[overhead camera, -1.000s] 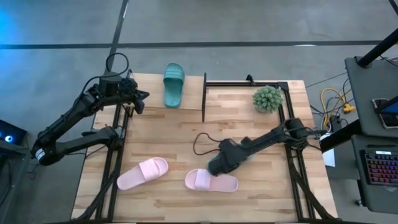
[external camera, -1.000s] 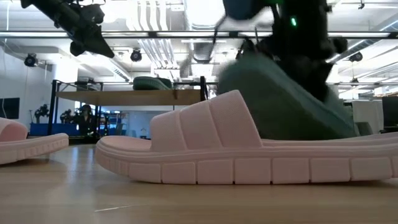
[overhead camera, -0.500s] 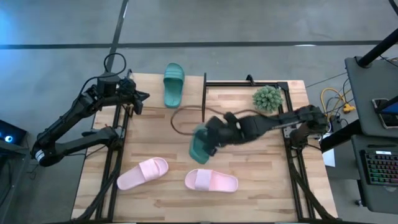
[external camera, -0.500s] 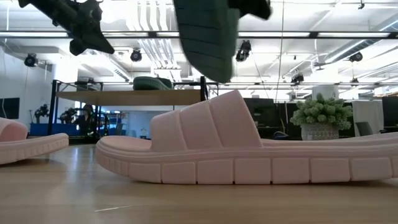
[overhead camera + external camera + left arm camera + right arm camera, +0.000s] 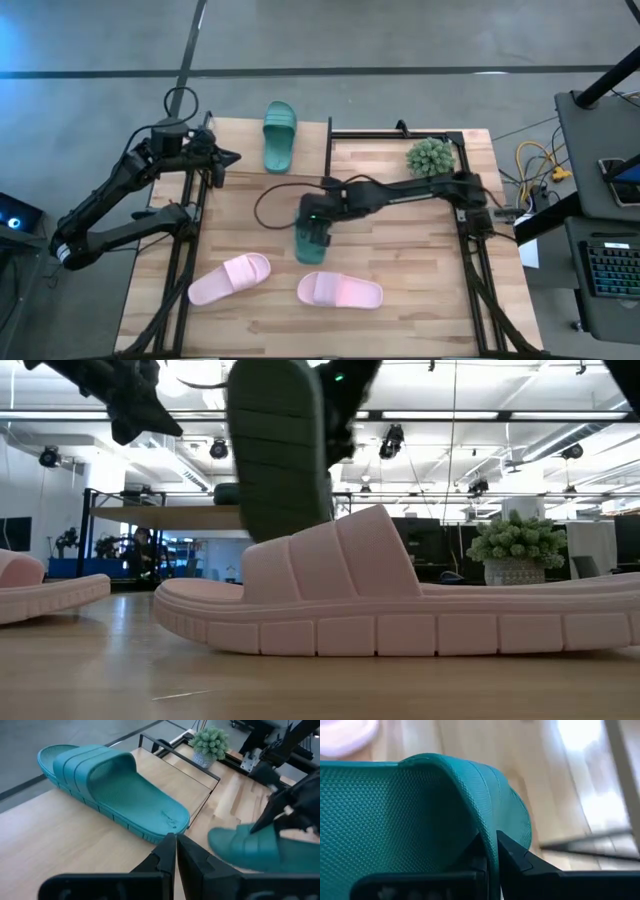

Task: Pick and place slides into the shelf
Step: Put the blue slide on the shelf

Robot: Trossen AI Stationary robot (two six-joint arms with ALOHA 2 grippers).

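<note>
One teal slide point(image 5: 279, 135) point(image 5: 112, 790) lies sole-down on the shelf's wood top board point(image 5: 303, 160) point(image 5: 180, 517). My right gripper point(image 5: 318, 212) point(image 5: 491, 854) is shut on the second teal slide point(image 5: 310, 240) point(image 5: 280, 450) and carries it in the air over the table's middle. Two pink slides point(image 5: 230, 278) point(image 5: 340, 291) point(image 5: 400, 600) lie flat on the table near its near edge. My left gripper point(image 5: 228, 158) point(image 5: 175, 844) hovers shut at the shelf's left end, touching nothing. My right gripper pinches the teal slide's wide strap at its edge point(image 5: 492, 827), one finger point(image 5: 477, 852) on the textured inner face and the other point(image 5: 515, 857) on the ribbed outer face. The slide is lifted clear and hangs below the gripper, its sole point(image 5: 280, 470) facing the near edge.
A fuzzy green plant point(image 5: 430, 158) point(image 5: 515, 545) stands at the far right of the table. Black frame bars point(image 5: 328, 150) run along the shelf's right side and the table's sides. Bare wood lies between the shelf and the pink slides.
My right gripper has lifted the teal slide off the table beside the right pink slide, carried it up and toward the far edge, then leftward toward the shelf. The slide has gone from leaning on the table to hanging upright in the air.
</note>
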